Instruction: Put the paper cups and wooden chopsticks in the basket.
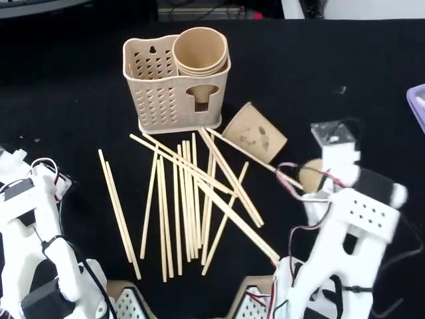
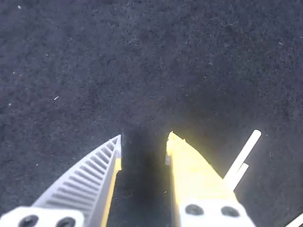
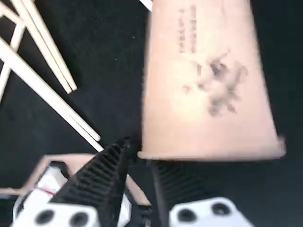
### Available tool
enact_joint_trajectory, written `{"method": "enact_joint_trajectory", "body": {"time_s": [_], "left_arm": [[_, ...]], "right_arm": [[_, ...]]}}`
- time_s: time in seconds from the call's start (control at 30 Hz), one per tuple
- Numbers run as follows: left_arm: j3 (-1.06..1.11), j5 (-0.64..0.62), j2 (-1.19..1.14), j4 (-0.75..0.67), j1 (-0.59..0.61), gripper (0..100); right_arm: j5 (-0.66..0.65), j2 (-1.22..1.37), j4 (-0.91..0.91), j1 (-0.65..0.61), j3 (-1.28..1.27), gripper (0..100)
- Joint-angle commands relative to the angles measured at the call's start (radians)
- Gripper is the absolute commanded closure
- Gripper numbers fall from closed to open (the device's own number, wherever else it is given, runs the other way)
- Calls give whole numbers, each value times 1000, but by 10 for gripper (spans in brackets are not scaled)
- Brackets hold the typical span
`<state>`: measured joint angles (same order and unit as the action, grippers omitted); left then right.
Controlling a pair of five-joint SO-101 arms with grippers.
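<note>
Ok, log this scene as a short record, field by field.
basket: upright, far side of the table
stacked paper cups: in one basket compartment
loose cup: on its side, beside the basket
chopsticks: scattered on the table in front of the basket
left pincer: open, over bare table
right pincer: at the loose cup's rim

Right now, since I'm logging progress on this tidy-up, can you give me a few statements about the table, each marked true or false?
1. Several paper cups sit stacked in the basket. True.
2. Every cup is already in the basket. False: one loose cup lies on its side on the table beside it.
3. The chopsticks lie scattered on the table. True.
4. The left gripper holds a chopstick. False: it is open over bare table.
</note>
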<state>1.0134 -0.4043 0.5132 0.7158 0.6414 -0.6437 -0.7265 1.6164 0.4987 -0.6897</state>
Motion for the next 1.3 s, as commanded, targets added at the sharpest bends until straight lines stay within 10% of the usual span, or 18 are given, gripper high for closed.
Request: {"method": "enact_joint_trajectory", "body": {"time_s": [0.0,0.17,0.5,0.73,1.27], "left_arm": [[-41,-3,34,-17,-12,841],[-41,-5,34,-17,-12,841],[-13,-2,34,-58,-13,841],[-12,-2,34,-58,-13,841],[-13,-2,34,-58,-13,841]], "right_arm": [[-106,-79,143,92,259,988],[-163,-136,133,118,524,988],[153,-108,-322,-623,650,988],[150,196,-566,-763,756,988],[-264,1073,107,-764,2009,988]]}}
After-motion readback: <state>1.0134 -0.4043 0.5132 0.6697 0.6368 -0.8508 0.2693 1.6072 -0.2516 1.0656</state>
